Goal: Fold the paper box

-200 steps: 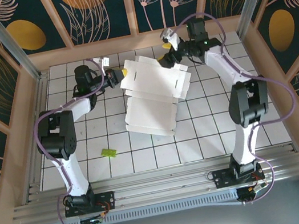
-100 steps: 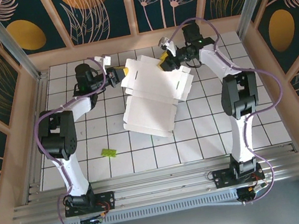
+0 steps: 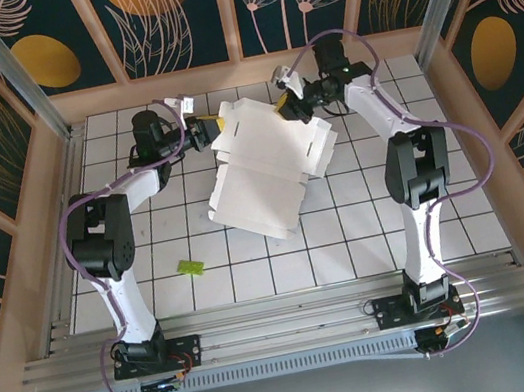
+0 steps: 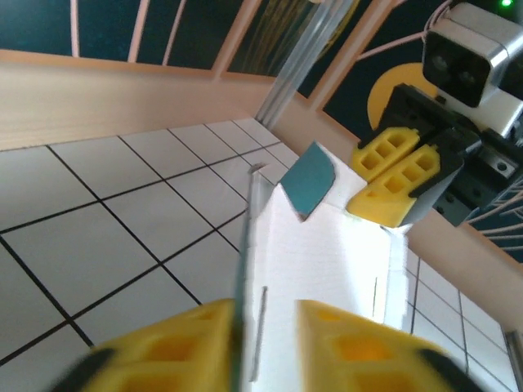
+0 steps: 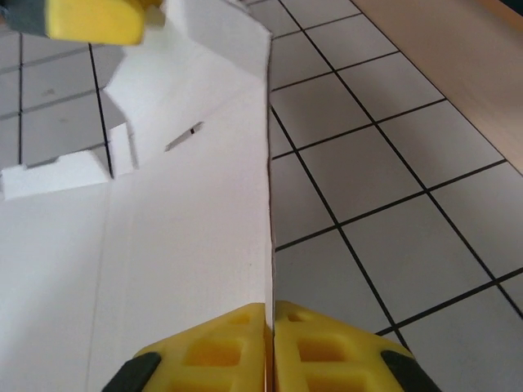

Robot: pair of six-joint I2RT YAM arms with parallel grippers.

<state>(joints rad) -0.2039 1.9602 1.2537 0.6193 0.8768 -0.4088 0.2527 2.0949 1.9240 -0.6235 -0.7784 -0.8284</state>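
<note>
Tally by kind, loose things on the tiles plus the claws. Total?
Paper box: 1
Green scrap: 1
Claws: 2 (left claw, right claw)
Total: 4

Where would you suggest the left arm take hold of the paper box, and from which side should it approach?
Its thin far-left edge, approached level from the left so the jaws straddle the sheet. The paper box is an opened-out sheet, too wide to span across its face, and that edge looks raised off the tiles. The right gripper pinches the adjoining far edge, tilted down.
</note>
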